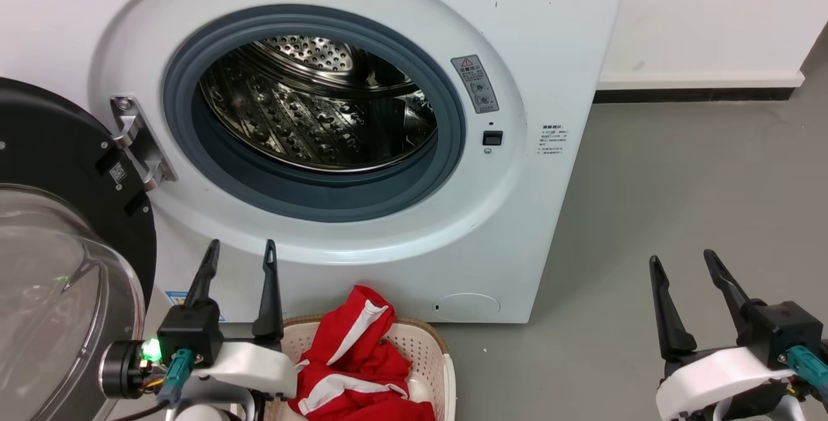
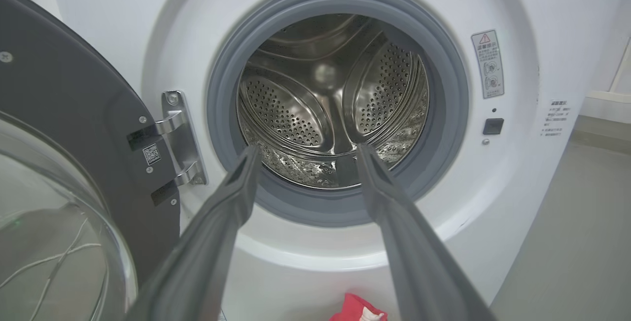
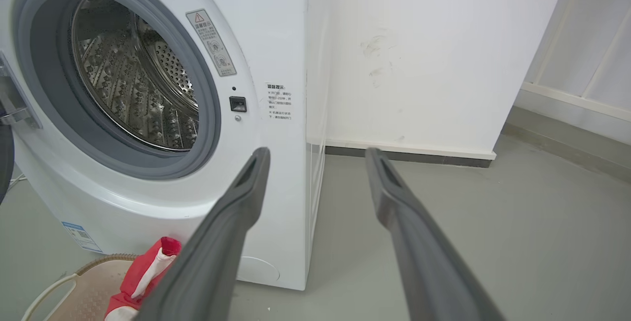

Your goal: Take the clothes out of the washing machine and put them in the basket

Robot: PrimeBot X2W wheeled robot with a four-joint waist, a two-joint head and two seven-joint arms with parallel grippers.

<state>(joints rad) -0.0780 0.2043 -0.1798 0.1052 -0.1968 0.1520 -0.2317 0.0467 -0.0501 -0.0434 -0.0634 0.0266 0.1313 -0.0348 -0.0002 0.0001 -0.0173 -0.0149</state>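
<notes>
The white washing machine (image 1: 530, 39) stands in front of me with its round door (image 1: 58, 227) swung open to the left; its steel drum (image 1: 317, 104) holds nothing I can see. Red clothes (image 1: 352, 363) with white stripes lie heaped in the cream basket (image 1: 427, 343) on the floor below the opening. My left gripper (image 1: 240, 249) is open, just left of the basket, fingers pointing at the machine's front. My right gripper (image 1: 684, 259) is open over the grey floor to the right. The clothes (image 3: 148, 271) and basket (image 3: 79, 291) also show in the right wrist view.
Grey floor (image 1: 679, 201) stretches right of the machine to a white wall with a dark skirting (image 1: 692, 94). The open door's glass bowl (image 1: 52, 304) bulges at the lower left, close beside my left arm.
</notes>
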